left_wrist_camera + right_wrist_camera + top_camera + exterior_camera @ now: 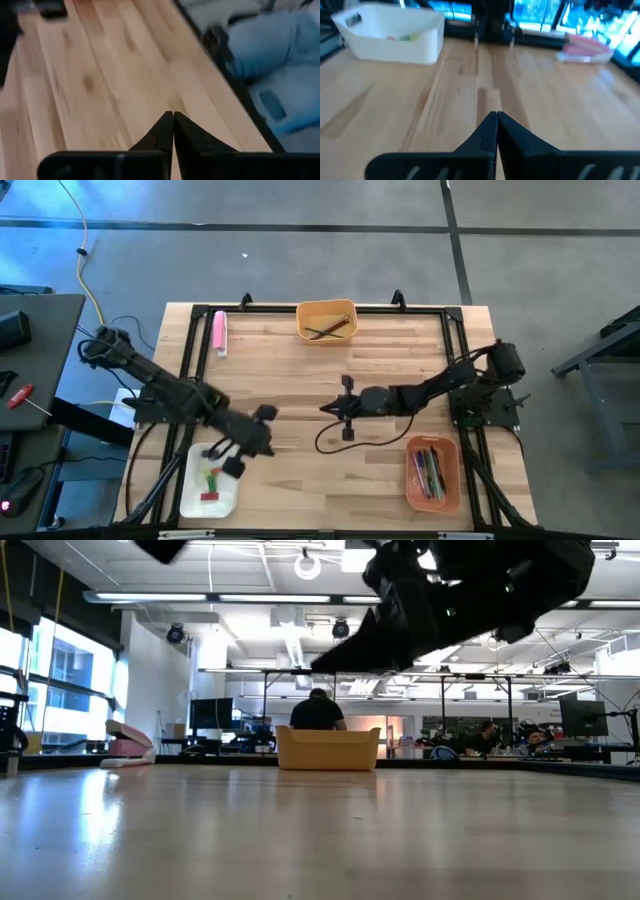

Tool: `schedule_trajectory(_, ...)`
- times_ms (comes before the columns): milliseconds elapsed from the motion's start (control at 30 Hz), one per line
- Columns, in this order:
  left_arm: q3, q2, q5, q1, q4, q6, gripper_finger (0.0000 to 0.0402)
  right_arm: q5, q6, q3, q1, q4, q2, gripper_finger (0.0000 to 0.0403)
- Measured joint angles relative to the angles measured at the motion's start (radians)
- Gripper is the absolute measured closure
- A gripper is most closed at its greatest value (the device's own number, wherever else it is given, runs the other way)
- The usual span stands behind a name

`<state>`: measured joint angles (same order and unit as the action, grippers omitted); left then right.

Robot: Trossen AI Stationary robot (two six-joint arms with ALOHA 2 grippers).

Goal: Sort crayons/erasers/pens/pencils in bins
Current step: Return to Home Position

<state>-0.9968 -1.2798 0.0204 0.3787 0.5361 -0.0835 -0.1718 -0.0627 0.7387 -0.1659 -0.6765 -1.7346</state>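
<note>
**Both claws closed and empty, pieces lying in the bins**

The left gripper (228, 458) hangs over the bare desk just right of the white bin (190, 498) at the desk's near left corner. Its fingers (159, 135) are pressed together on nothing. The right gripper (328, 408) hovers above the desk's middle, likewise closed and empty. The crayons/erasers (211, 483) lie in the white bin. The pencils (328, 330) lie in the yellow-orange bin (325, 307) at mid far edge, and the pens (431, 470) in the salmon-orange bin (411, 480) near the near right corner. A pink bar (219, 332) lies by the far left corner.

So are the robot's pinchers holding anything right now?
No. The left gripper and the right gripper are both shut, and neither holds anything.
</note>
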Motion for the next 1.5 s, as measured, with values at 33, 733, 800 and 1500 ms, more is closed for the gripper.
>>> schedule_trajectory(33,0.031,0.012,0.034,-0.040,-0.067,0.035,0.0400,0.013,-0.015,0.000,0.007,-0.001,0.016,0.0403)
schedule_trajectory(733,0.559,0.304,0.303,-0.497,-0.918,0.166,0.0399,0.119,-0.122,-0.001,0.151,0.193,0.302,0.0403)
schedule_trajectory(800,0.591,0.353,0.303,-0.521,-0.921,0.166,0.0399,0.125,-0.130,-0.002,0.176,0.218,0.327,0.0403)
schedule_trajectory(1500,0.906,0.771,0.304,-0.728,-0.985,0.076,0.0399,0.120,-0.160,-0.002,0.297,0.397,0.404,0.0403)
